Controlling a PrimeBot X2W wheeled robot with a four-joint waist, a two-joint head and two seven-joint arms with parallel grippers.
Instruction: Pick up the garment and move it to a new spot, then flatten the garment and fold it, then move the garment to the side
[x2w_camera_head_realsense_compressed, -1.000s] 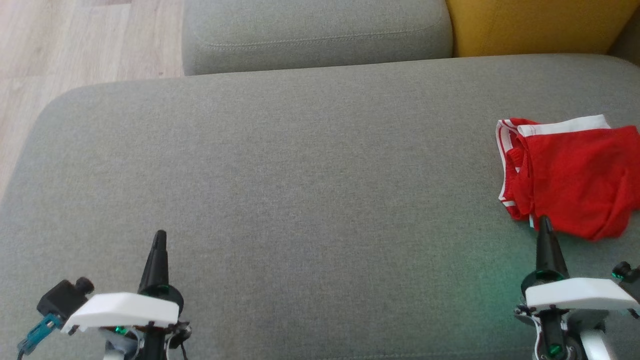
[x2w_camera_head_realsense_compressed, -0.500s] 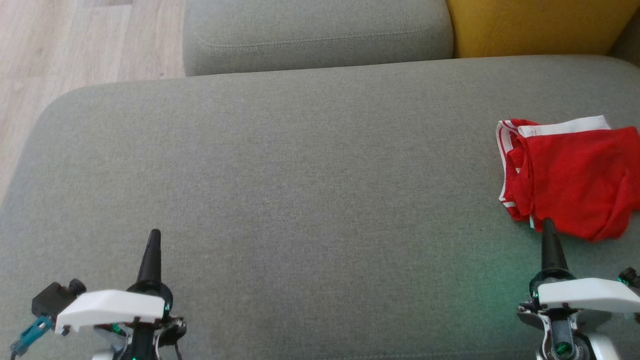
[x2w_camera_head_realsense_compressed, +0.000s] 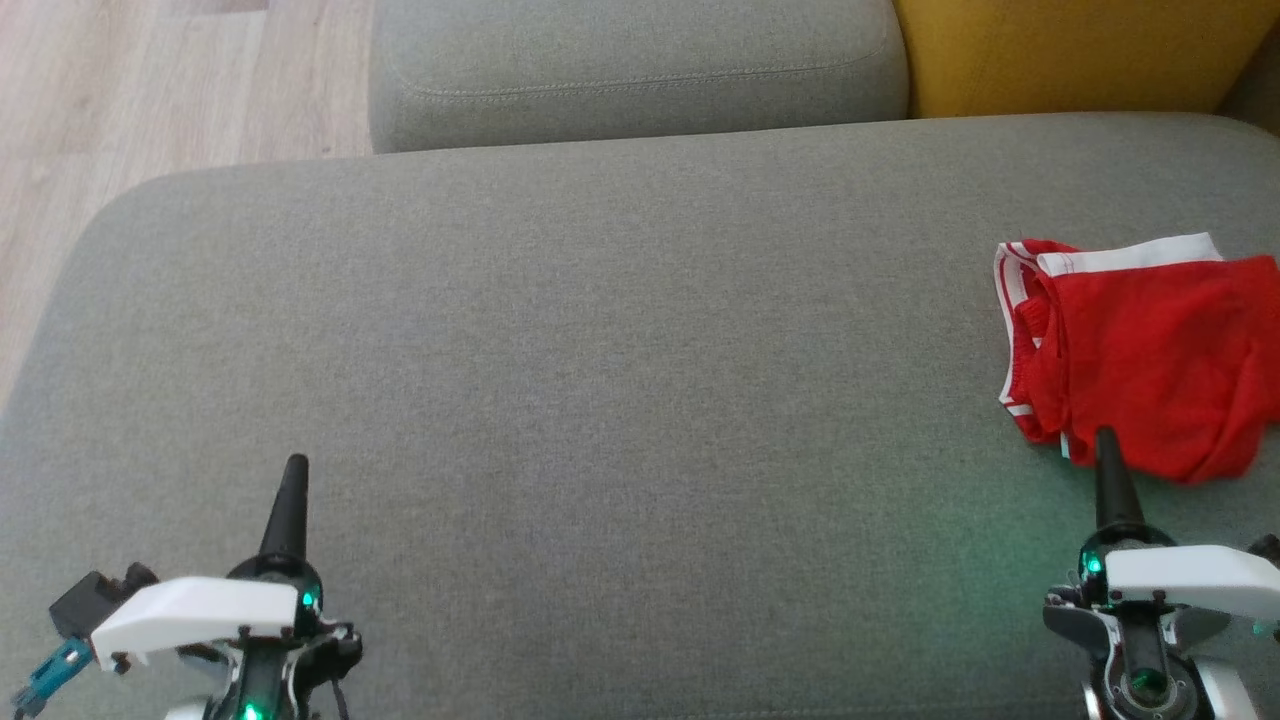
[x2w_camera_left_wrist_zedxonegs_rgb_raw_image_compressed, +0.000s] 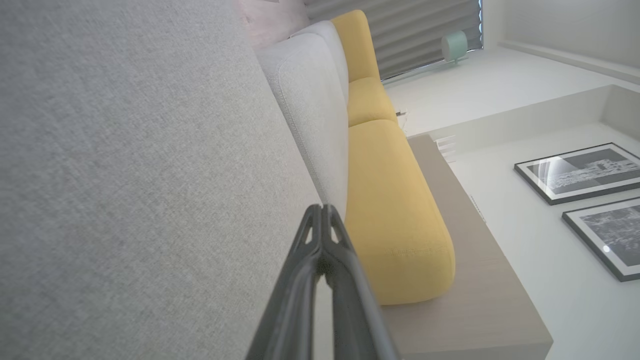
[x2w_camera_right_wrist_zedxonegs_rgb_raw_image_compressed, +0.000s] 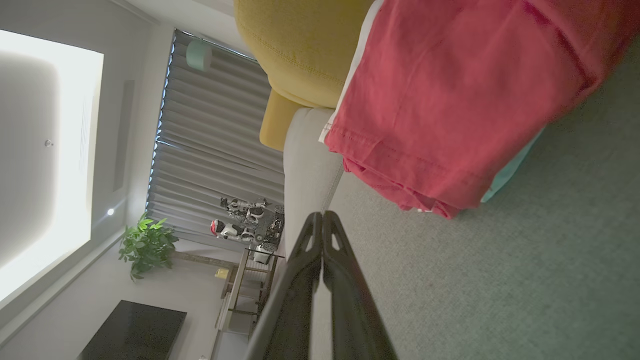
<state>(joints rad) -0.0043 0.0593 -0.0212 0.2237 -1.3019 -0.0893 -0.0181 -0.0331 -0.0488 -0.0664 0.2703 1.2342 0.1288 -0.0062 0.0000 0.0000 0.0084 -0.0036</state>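
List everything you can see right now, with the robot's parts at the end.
garment: one, red with white trim, lying folded at the right end of the seat cushion
seat cushion: one, grey, across the middle of the head view
back cushion: one, grey, behind the seat cushion
yellow cushion: one, yellow, right of the back cushion
floor: pale wood, upper left of the head view
framed pictures: two, black frames, on the white wall
plant: one, green, in the room beyond the sofa
blinds: grey, by the plant
left gripper: one, dark fingers, shut, over the seat's near left
right gripper: one, dark fingers, shut, by the garment's near edge
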